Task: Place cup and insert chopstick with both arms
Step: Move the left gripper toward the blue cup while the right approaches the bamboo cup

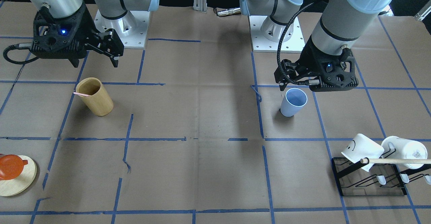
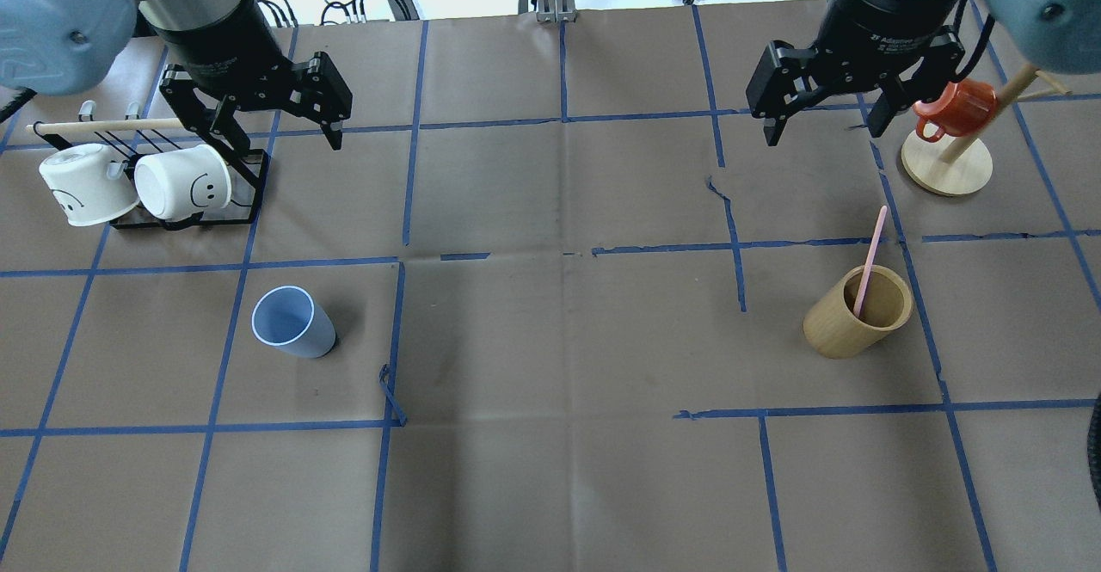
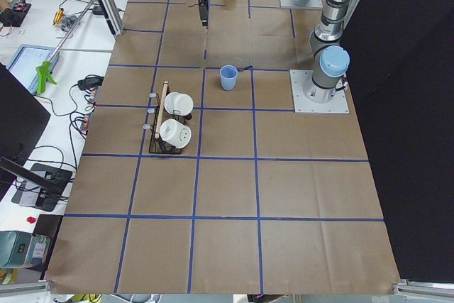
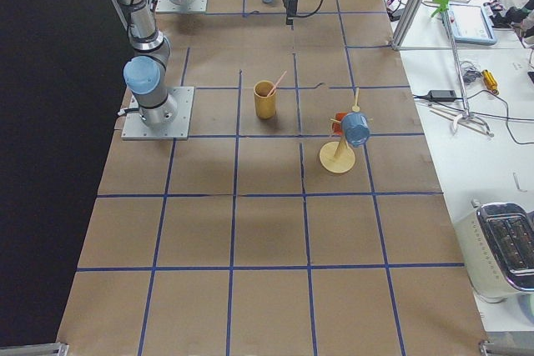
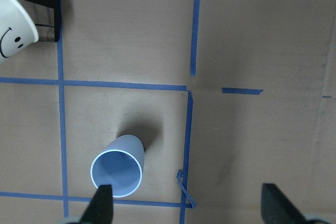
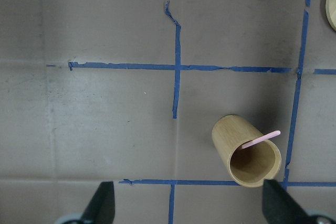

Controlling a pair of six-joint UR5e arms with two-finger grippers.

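The left fingers [image 2: 331, 107] in the upper left of the overhead view and the right fingers [image 2: 768, 112] in the upper right are both spread wide and grip nothing. They hang above the bench [image 2: 559, 340], we think so that they knock nothing over. The black rack [image 1: 357, 183], in the lower right of the front view, is well apart from both cups. The wooden cup [image 2: 839, 335] stands upright at the middle right of the overhead view. The blue cup [image 2: 301, 340] stands mouth up at the lower left, so each arm has its own side. The pink chopstick [image 2: 870, 254] leans inside the wooden cup, resting on its rim. To us, neither step looks done yet.
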